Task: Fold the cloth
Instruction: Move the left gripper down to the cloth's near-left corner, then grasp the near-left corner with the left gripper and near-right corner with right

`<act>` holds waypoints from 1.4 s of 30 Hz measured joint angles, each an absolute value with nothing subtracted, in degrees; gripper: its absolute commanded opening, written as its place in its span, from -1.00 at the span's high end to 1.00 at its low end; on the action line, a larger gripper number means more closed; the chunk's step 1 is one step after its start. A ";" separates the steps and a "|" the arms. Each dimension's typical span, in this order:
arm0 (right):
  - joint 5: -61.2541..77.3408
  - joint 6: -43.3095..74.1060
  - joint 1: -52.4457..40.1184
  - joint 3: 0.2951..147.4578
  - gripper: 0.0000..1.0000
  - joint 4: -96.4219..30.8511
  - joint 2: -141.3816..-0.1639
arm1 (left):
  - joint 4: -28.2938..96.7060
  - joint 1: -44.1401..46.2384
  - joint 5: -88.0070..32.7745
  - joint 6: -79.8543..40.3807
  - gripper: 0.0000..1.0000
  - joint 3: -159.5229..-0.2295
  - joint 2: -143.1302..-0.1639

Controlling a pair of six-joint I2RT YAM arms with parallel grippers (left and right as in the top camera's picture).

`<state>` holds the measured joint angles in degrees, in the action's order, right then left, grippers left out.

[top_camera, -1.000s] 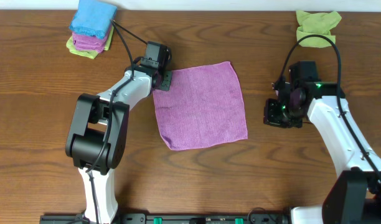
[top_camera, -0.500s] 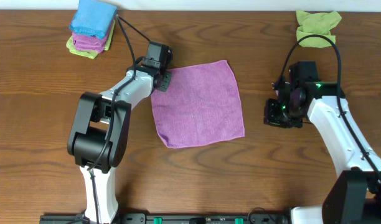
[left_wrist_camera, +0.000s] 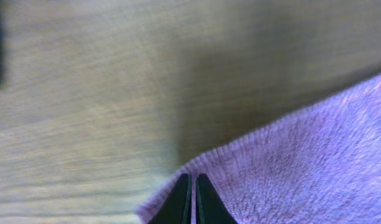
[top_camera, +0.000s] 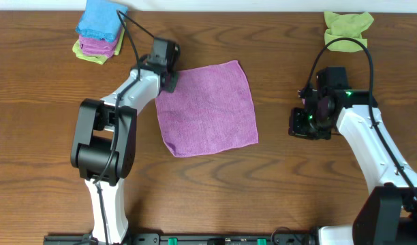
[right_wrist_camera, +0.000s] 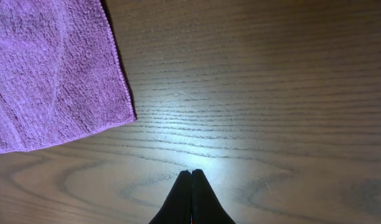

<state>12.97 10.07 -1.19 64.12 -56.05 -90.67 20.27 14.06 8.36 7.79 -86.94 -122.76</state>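
The cloth (top_camera: 207, 107) lies flat and open a little left of the frame's middle in the overhead view, turned slightly off square to the table's (top_camera: 297, 184) edges. Its napped pile and limp edge suggest something light, soft and floppy. It will likely sag from any single pinch and drag on the wood instead of sliding freely, so corners or the hem are the sensible places to hold. The left gripper (top_camera: 169, 80) sits at the cloth's upper-left corner, its fingers pressed together with the corner apparently nipped between them. The right gripper (top_camera: 302, 124) hangs right of the cloth, well apart from it, fingers closed on nothing above bare wood. A stack of folded cloths (top_camera: 98, 30) sits at the upper left, and a lime-green cloth (top_camera: 347, 26) at the upper right.
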 measured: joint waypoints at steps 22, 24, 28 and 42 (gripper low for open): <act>21.39 1.13 -1.04 62.35 0.97 -49.17 -90.67 | 59.66 10.52 -11.18 -19.62 0.88 -100.03 -112.75; 22.81 0.51 -0.67 61.56 0.98 -48.73 -90.67 | 59.83 10.55 -10.66 -19.55 0.88 -98.06 -106.98; 25.30 -0.69 0.19 61.17 0.97 -47.20 -90.67 | 58.33 10.55 -9.58 -19.49 0.88 -90.91 -92.09; 34.22 -1.69 0.32 61.10 0.82 -45.56 -100.60 | 32.73 10.55 -20.23 -26.41 0.88 -47.37 -76.82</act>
<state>34.22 -1.69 0.32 61.10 -45.56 -100.60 32.73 10.55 -20.23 -26.41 -47.37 -76.82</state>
